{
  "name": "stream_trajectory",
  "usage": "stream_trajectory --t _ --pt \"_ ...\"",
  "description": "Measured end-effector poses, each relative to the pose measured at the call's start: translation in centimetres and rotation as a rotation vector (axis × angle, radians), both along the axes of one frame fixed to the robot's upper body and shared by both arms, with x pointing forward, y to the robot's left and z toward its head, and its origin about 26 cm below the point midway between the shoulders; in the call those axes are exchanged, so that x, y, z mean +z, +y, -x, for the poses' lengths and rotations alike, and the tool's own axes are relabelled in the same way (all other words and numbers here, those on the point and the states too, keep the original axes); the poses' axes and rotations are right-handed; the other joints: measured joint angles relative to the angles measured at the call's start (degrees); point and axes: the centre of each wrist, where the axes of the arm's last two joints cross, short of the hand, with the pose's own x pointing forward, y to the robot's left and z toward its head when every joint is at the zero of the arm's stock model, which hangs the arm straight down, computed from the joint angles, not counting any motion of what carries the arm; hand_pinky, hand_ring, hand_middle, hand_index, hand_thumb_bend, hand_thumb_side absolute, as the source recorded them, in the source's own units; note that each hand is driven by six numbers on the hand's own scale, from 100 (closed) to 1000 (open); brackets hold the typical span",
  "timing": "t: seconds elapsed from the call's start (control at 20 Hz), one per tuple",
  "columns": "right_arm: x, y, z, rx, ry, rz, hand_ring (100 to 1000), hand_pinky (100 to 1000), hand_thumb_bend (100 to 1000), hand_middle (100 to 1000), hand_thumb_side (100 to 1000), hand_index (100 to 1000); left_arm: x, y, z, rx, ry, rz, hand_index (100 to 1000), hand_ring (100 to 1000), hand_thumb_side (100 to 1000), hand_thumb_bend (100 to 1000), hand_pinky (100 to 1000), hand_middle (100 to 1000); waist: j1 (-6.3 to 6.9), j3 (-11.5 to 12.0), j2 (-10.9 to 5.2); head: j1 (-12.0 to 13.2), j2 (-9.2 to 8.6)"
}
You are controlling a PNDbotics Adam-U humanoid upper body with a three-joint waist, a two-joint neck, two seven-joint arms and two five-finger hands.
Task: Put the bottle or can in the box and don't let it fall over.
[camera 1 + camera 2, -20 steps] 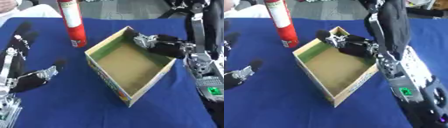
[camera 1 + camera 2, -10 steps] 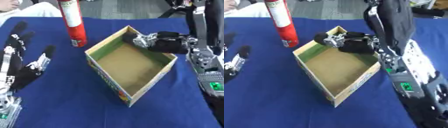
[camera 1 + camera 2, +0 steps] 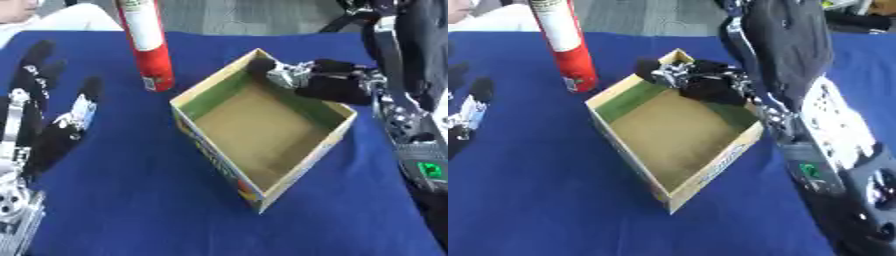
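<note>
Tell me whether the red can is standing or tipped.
Standing. The red can stands upright on the blue table, left of the box, outside it, with neither hand touching it.

A table covered with a blue cloth [image 3: 131,200] carries everything. An open cardboard box [image 3: 262,127] sits on it, its far corner just under the fingertips of the right hand [image 3: 319,82]. A tall red can [image 3: 147,45] stands upright on the cloth, beyond the raised fingers of the left hand [image 3: 48,130] and apart from the box.

Black arms, silver joints, green-lit right forearm [image 3: 430,169].
</note>
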Motion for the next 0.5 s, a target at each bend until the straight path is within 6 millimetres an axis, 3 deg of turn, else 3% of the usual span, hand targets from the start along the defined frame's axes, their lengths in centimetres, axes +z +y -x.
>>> stream_trajectory --t 0.05,0.1,0.2,0.5 --pt "-0.1 0.0 0.0 -0.012 -0.001 -0.001 586 724 807 524 210 679 0.0 -0.1 0.0 -0.001 0.003 -0.007 954 929 427 477 1000 1000 0.02 0.0 0.17 0.1 -0.06" --pt "-0.2 0.0 0.0 -0.021 -0.002 -0.004 586 724 807 524 210 679 0.1 -0.2 0.0 -0.002 0.007 -0.015 954 929 427 477 1000 1000 0.05 -0.1 0.33 0.1 -0.14" --pt "-0.5 -0.1 -0.1 -0.034 0.0 -0.016 574 713 750 543 157 673 0.3 -0.3 -0.1 -0.005 0.011 -0.03 953 931 314 573 1000 1000 0.1 -0.2 0.5 0.2 -0.26" --pt "-1.3 -0.3 -0.5 -0.076 0.021 -0.046 564 712 732 540 140 669 0.5 -0.9 -0.1 -0.016 0.008 -0.071 953 933 286 659 1000 1000 0.18 -0.5 1.2 0.8 -0.81"
